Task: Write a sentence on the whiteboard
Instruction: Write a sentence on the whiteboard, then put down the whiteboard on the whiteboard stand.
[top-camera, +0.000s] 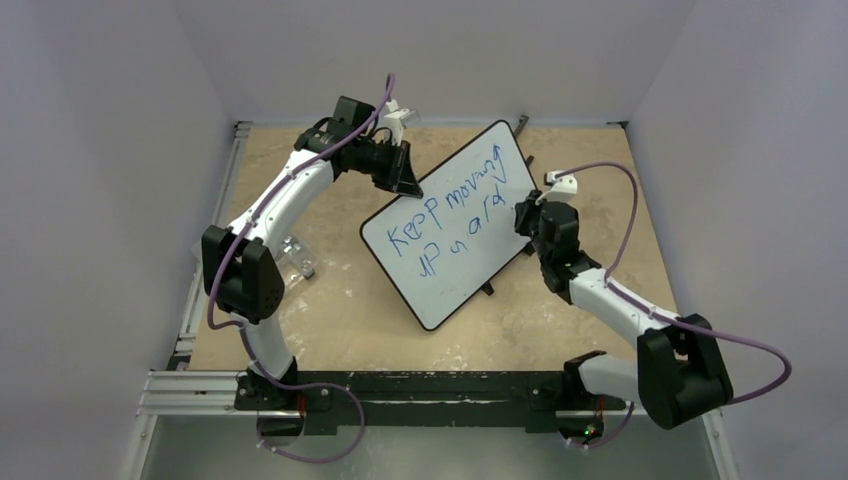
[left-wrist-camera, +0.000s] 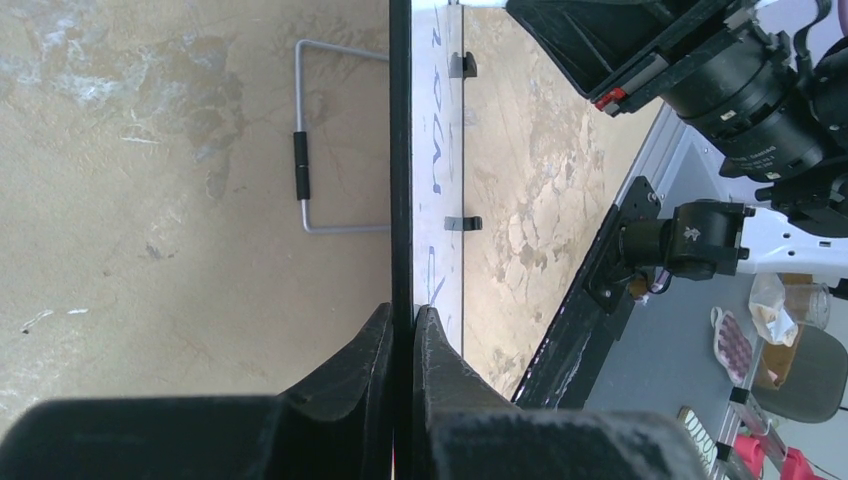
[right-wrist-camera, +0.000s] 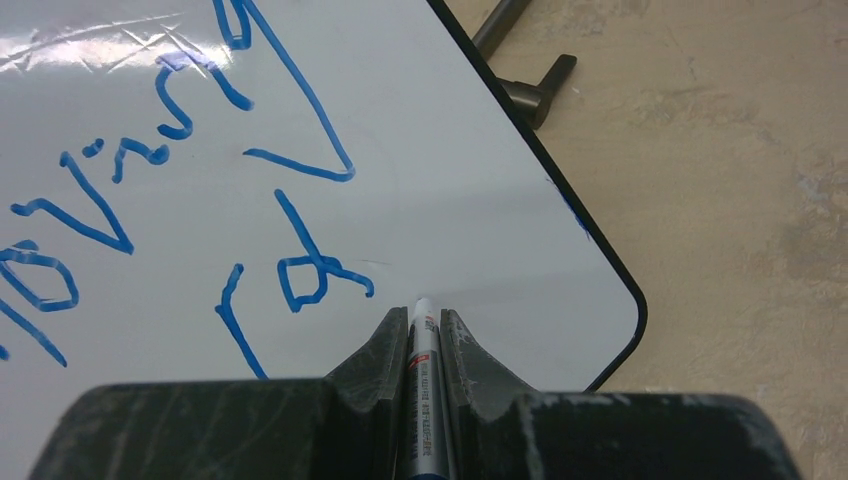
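Your right gripper (right-wrist-camera: 424, 318) is squeezed tight on the marker (right-wrist-camera: 423, 370), and the white tip pokes out between the fingers. The tip sits just past the last blue letter, near a rounded corner of the board. You cannot tell from here if it touches. The whiteboard (top-camera: 470, 270) sits turned at a slant in the middle of the table (top-camera: 330, 320). The sentence (top-camera: 448, 212) has two blue lines, and the second line looks close to done, so this is likely the last bit of writing. Press softly and make small, slow strokes. Watch the black rim, because there is not much white room left on that side. Farther back, your left gripper (left-wrist-camera: 402, 325) is pinched shut on the board's thin edge. Hold it firm there so the board does not slide or wobble while you write.
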